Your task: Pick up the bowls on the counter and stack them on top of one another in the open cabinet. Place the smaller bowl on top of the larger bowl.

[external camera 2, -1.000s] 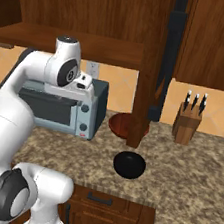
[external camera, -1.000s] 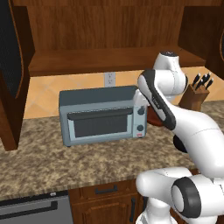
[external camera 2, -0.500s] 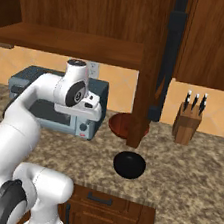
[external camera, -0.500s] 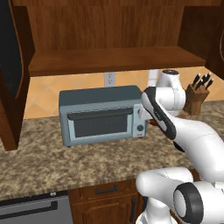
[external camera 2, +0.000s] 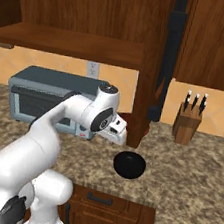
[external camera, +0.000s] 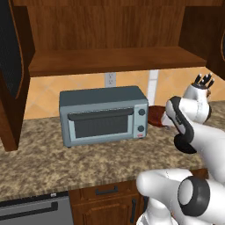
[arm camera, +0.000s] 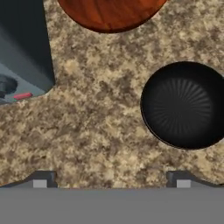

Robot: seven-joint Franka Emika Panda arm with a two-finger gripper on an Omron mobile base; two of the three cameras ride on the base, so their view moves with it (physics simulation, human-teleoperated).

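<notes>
A small black bowl (arm camera: 183,105) sits on the granite counter (arm camera: 100,131), just ahead and to the right of my gripper (arm camera: 111,180). A wider glossy reddish-brown bowl (arm camera: 109,13) lies farther on, cut off by the top edge of the hand view. My gripper is open and holds nothing; its fingertips (arm camera: 41,179) hover over bare counter. From the right base, the gripper (external camera 2: 116,137) hangs low beside the black bowl (external camera 2: 129,164), and the reddish bowl (external camera 2: 127,117) peeks out behind it. The open cabinet's shelf (external camera: 114,59) runs above.
A grey toaster oven (external camera: 103,115) stands on the counter to the left of the bowls, close beside the hand (arm camera: 22,52). An open cabinet door (external camera 2: 156,64) hangs just in front of the reddish bowl. A knife block (external camera 2: 188,124) is at the right.
The arm has come down from shelf height to just over the counter near the bowls. The jaws have spread a little wider. The bowls have not moved.
</notes>
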